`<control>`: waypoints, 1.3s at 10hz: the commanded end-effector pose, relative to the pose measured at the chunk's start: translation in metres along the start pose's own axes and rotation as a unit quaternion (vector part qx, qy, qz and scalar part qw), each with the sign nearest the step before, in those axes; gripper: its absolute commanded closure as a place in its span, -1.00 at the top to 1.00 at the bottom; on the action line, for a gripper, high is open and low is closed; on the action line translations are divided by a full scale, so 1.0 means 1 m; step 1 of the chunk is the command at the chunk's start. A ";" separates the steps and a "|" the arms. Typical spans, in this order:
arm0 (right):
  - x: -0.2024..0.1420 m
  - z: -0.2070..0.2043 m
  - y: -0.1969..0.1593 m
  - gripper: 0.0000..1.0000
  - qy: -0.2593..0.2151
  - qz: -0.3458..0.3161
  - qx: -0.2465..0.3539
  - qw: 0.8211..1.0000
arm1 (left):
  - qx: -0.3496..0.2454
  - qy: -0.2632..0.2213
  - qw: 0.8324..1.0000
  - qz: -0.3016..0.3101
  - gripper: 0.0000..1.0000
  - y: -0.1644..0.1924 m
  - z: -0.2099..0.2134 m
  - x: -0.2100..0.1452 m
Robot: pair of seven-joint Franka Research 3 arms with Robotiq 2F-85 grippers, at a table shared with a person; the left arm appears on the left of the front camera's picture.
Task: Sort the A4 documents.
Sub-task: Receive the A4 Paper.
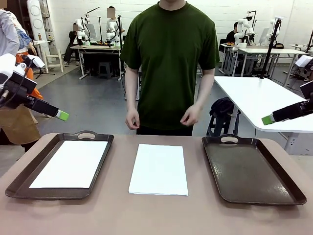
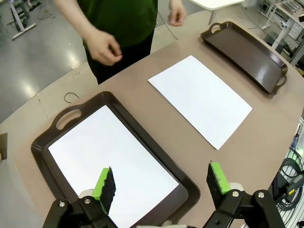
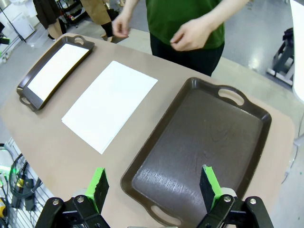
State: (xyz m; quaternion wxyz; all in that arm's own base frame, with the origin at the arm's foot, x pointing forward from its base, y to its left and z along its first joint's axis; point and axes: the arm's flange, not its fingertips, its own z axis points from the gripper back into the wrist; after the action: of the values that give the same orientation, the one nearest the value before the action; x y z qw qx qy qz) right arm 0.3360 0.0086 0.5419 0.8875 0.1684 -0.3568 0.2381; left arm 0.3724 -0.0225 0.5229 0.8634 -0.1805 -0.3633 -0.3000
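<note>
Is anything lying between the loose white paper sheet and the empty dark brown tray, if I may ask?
Nothing visible: bare tabletop separates the white paper sheet from the empty dark brown tray.

Plain blank white on the left A4 sheet (image 1: 71, 164), and the left tray (image 1: 49, 193) under it is dark brown, glossy along the rim. Same clean white on the middle A4 sheet (image 1: 159, 169). The right tray (image 1: 254, 171) is dark brown too, with a faint mottled sheen. The table (image 1: 156, 215) is a flat pinkish tan. Left end effector (image 2: 160, 183): black, with bright green pads (image 2: 102, 187). Right end effector (image 3: 154, 183): the same black and green. The person's shirt (image 1: 168, 58) is deep olive green, no print.
</note>
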 end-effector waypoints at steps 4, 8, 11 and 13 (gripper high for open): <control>0.001 -0.002 -0.002 1.00 -0.008 -0.001 0.009 1.000 | 0.000 -0.001 1.000 0.000 1.00 0.000 0.001 0.000; 0.001 -0.002 -0.002 1.00 -0.008 -0.001 0.009 1.000 | 0.000 -0.001 1.000 0.000 1.00 0.000 0.001 0.000; 0.001 -0.002 -0.002 1.00 -0.008 -0.001 0.009 1.000 | 0.000 -0.001 1.000 0.000 1.00 0.000 0.001 0.000; 0.001 -0.002 -0.002 1.00 -0.008 -0.001 0.009 1.000 | 0.000 -0.001 1.000 0.000 1.00 0.000 0.001 0.000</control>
State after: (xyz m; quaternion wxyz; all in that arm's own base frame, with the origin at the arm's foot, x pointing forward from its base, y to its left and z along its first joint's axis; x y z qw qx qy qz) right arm 0.3360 0.0086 0.5419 0.8875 0.1684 -0.3568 0.2381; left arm 0.3724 -0.0225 0.5230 0.8633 -0.1805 -0.3634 -0.3001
